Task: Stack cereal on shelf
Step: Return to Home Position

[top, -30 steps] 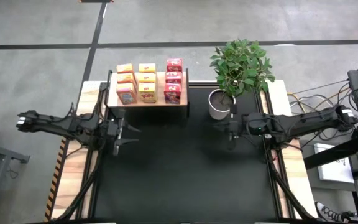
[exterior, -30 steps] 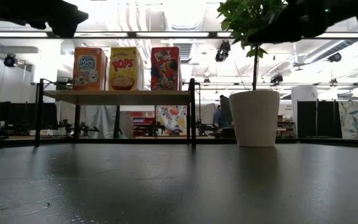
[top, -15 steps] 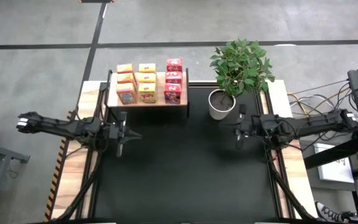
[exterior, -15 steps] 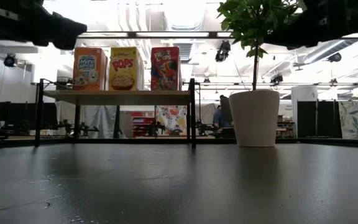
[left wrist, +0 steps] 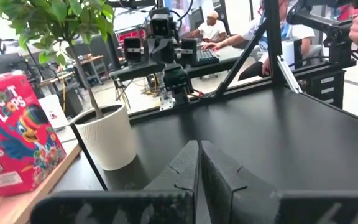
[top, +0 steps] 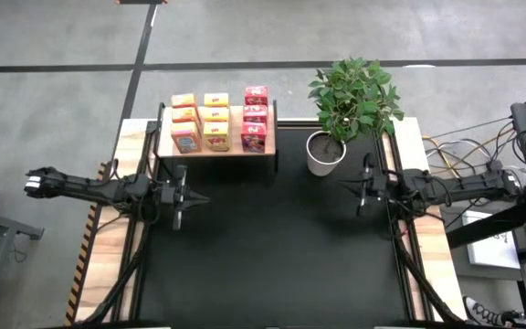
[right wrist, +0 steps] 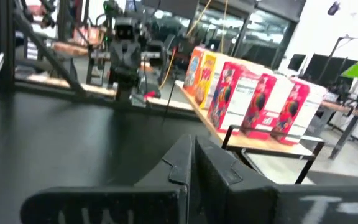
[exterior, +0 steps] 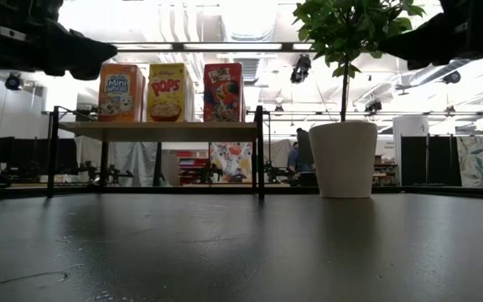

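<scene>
The cereal boxes (top: 215, 123) stand in three rows on the shelf (top: 217, 149) at the table's far side: orange on the left, yellow in the middle, red on the right. The low view shows their fronts (exterior: 170, 92) upright on the wooden board (exterior: 158, 130). My left gripper (top: 201, 197) hovers shut over the mat near the table's left edge, nearer than the shelf and pointing level toward the right. My right gripper (top: 345, 185) hovers shut near the right edge, just nearer than the plant pot, pointing left. Both are bare in their wrist views (left wrist: 199, 152) (right wrist: 191, 149).
A white pot with a leafy plant (top: 325, 151) stands right of the shelf, close to my right gripper. The black mat (top: 272, 256) lies bare between the arms and toward the near edge. People sit at desks beyond the table (left wrist: 213, 28).
My left gripper has shut with nothing between its fingers and has sunk a little. My right gripper, shut throughout, has drawn back toward the table's right edge, away from the pot, and come down slightly. The boxes have stayed put.
</scene>
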### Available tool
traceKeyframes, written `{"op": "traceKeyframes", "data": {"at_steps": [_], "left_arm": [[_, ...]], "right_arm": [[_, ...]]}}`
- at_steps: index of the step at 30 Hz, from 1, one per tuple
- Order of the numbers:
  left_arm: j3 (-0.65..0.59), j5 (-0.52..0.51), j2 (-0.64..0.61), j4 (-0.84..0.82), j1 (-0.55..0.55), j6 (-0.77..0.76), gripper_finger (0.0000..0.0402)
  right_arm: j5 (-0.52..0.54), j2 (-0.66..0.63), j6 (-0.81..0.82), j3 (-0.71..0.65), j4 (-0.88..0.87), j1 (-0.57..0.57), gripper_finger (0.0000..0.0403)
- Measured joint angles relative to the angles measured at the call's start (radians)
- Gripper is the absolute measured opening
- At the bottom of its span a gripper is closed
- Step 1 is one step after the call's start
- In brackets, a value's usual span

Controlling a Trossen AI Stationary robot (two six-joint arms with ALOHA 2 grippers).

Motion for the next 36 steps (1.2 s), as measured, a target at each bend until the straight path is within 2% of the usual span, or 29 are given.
{"op": "traceKeyframes", "data": {"at_steps": [11,17,28,36], "left_arm": [[-0.034,0.007,0.0,0.0,0.0,-0.08,0.0],[-0.041,0.077,0.0,-0.01,-0.001,-0.119,0.0],[-0.105,0.087,-0.009,0.035,-0.001,-0.124,0.0],[-0.124,0.088,-0.094,0.012,0.0,-0.113,0.0]], "right_arm": [[0.0,-0.199,-0.014,-0.038,-0.058,0.0,0.0012],[0.0,-0.27,-0.02,-0.042,-0.112,0.0,0.0012],[0.0,-0.296,-0.02,-0.044,-0.15,0.0,0.0012],[0.001,-0.297,-0.02,-0.044,-0.167,0.0,0.0012]]}}
